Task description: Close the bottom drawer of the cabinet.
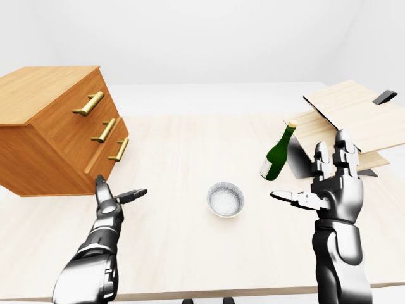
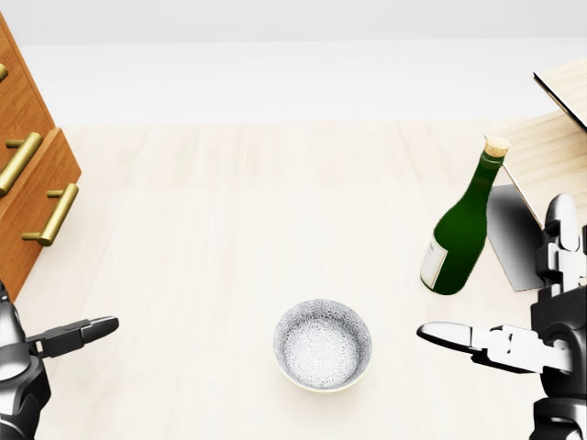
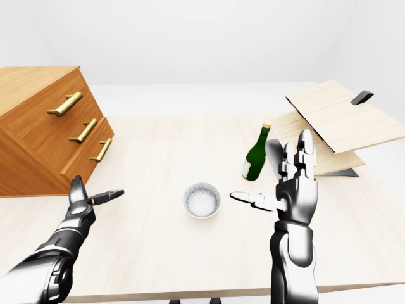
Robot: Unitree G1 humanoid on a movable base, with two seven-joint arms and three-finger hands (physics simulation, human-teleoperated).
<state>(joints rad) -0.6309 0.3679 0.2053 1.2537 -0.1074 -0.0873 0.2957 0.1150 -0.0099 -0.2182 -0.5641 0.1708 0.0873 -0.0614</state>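
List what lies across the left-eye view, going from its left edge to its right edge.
cabinet → left hand → bowl → green bottle → right hand → tilted wooden boards

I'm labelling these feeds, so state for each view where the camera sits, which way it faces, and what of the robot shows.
Left-eye view: on the head, facing out over the table; cabinet left, both forearms with the left hand and right hand open.
Right-eye view: its twin, set slightly rightward; same scene.
Head view: tilted further down, closer on the bowl and bottle; hands at its edges.
All share the bowl, bottle and cabinet.
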